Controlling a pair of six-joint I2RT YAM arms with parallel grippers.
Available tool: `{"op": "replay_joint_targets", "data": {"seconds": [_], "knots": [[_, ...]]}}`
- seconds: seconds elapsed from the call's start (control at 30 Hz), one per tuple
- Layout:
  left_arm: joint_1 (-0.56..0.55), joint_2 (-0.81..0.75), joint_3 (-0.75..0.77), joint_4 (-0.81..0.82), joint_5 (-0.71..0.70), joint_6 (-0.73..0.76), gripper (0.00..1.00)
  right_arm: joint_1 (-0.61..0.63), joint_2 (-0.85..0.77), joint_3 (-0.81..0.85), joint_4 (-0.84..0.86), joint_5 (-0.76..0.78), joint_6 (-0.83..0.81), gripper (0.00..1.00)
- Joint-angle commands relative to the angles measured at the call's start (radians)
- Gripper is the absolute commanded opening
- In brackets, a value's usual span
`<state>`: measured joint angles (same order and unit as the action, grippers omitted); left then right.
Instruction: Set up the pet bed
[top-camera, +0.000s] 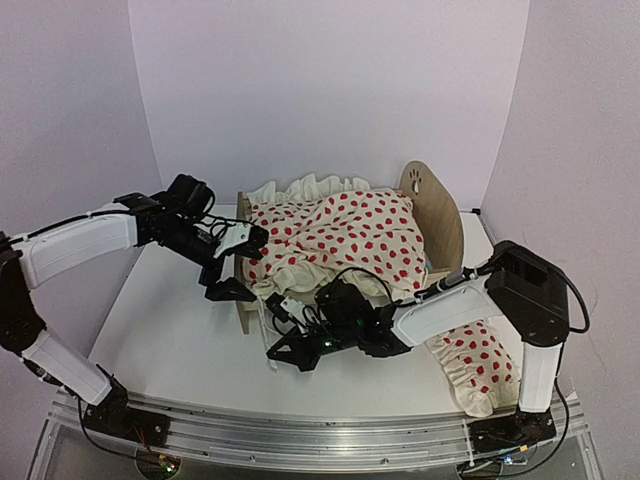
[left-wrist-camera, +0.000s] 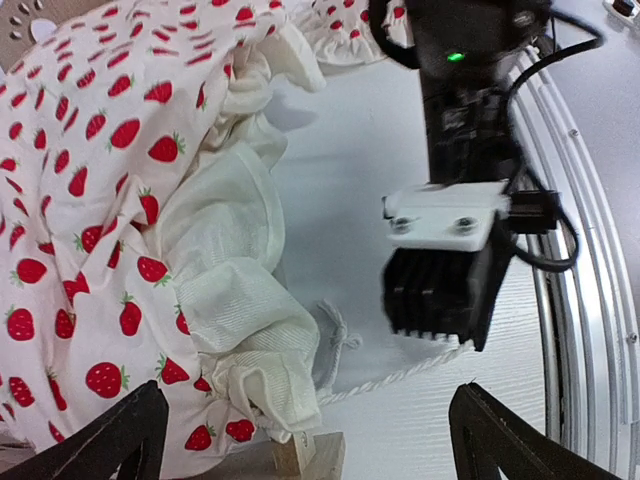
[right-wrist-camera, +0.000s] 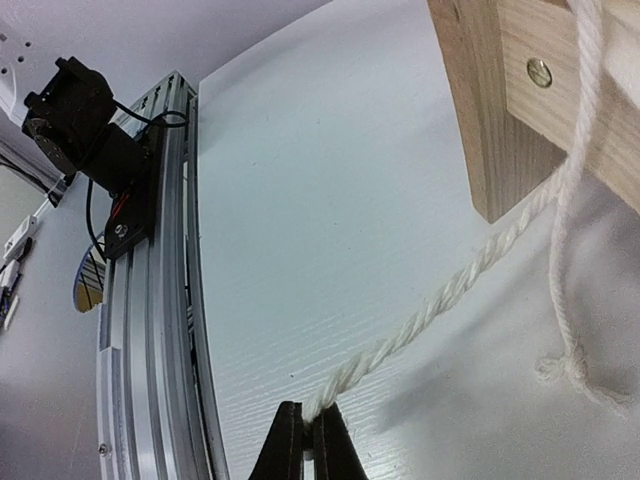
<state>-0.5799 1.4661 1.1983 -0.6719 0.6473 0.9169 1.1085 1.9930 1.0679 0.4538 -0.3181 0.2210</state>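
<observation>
The pet bed is a plywood frame with a paw-print headboard (top-camera: 432, 203) and a low footboard (top-camera: 243, 300). A cream red-spotted blanket (top-camera: 345, 238) is heaped over it and hides the mattress. My left gripper (top-camera: 240, 265) stands open at the footboard end, its fingers either side of the blanket's ruffled edge (left-wrist-camera: 235, 330) and touching nothing. My right gripper (top-camera: 278, 354) is low on the table in front of the footboard and shut on a white twisted rope (right-wrist-camera: 430, 310). That rope runs from the fingertips (right-wrist-camera: 290, 445) up to the footboard's leg (right-wrist-camera: 500, 130).
A red-spotted pillow (top-camera: 475, 365) lies at the front right beside the right arm's base. A thin knotted string (right-wrist-camera: 570, 365) hangs by the bed leg. The metal rail (top-camera: 300, 435) runs along the near table edge. The white table (top-camera: 170, 320) lies left of the bed.
</observation>
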Motion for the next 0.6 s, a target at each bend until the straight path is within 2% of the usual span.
{"op": "replay_joint_targets", "data": {"seconds": [0.0, 0.07, 0.13, 0.2, 0.27, 0.43, 0.5, 0.57], "knots": [[0.003, -0.132, -0.079, 0.019, 0.111, 0.02, 0.99, -0.013, -0.033, 0.042, -0.109, -0.092, 0.089, 0.0], [-0.001, -0.181, -0.125, -0.005, 0.127, 0.096, 0.92, -0.019, -0.031, 0.054, -0.121, -0.12, 0.121, 0.0], [-0.025, -0.238, -0.217, 0.027, 0.123, 0.138, 0.76, -0.026, -0.029, 0.072, -0.122, -0.158, 0.155, 0.0], [-0.104, -0.291, -0.331, 0.167, 0.037, 0.145, 0.67, -0.034, -0.023, 0.096, -0.122, -0.199, 0.202, 0.0], [-0.19, -0.347, -0.48, 0.345, -0.046, 0.225, 0.61, -0.051, -0.013, 0.119, -0.122, -0.224, 0.26, 0.0], [-0.255, -0.436, -0.857, 0.959, -0.116, 0.501, 0.68, -0.102, 0.028, 0.165, -0.122, -0.288, 0.466, 0.0], [-0.255, -0.393, -0.963, 1.202, -0.111, 0.62, 0.72, -0.105, 0.05, 0.198, -0.126, -0.318, 0.505, 0.0], [-0.256, -0.322, -1.007, 1.397, -0.113, 0.666, 0.75, -0.105, 0.064, 0.218, -0.128, -0.332, 0.528, 0.0]]}}
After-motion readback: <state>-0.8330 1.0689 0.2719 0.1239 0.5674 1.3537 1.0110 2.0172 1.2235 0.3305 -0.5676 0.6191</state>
